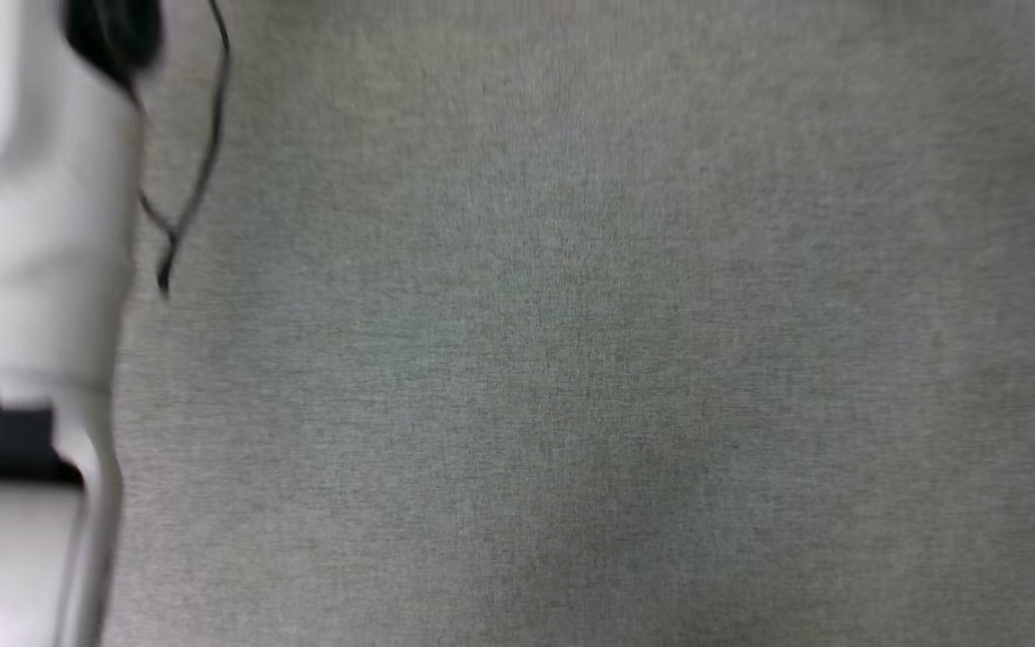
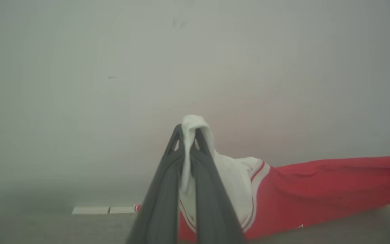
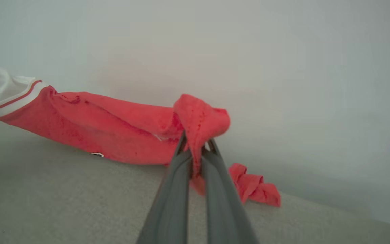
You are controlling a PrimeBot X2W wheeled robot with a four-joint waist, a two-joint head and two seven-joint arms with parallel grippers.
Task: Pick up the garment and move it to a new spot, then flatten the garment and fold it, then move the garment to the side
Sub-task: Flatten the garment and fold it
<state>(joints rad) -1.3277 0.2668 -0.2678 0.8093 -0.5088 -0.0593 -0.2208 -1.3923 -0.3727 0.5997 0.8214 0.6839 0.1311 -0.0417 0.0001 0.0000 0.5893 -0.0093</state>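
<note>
Two grips | left jaws clamped on garment [image 2: 317, 189] white sleeve | right jaws clamped on red edge

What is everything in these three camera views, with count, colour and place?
red soft-fabric jersey shirt with white sleeve: one, red and white, held stretched at two ends.
grey woven fabric surface: one, grey, beneath the shirt.
small flat pale pieces: two, whitish, surface's far edge, left wrist view.
thin black cable: one, black, upper left of head view.
pale forearm: one, white, head view's left edge.
left gripper: one, dark grey, shut on the white sleeve.
right gripper: one, dark grey, shut on red fabric.
</note>
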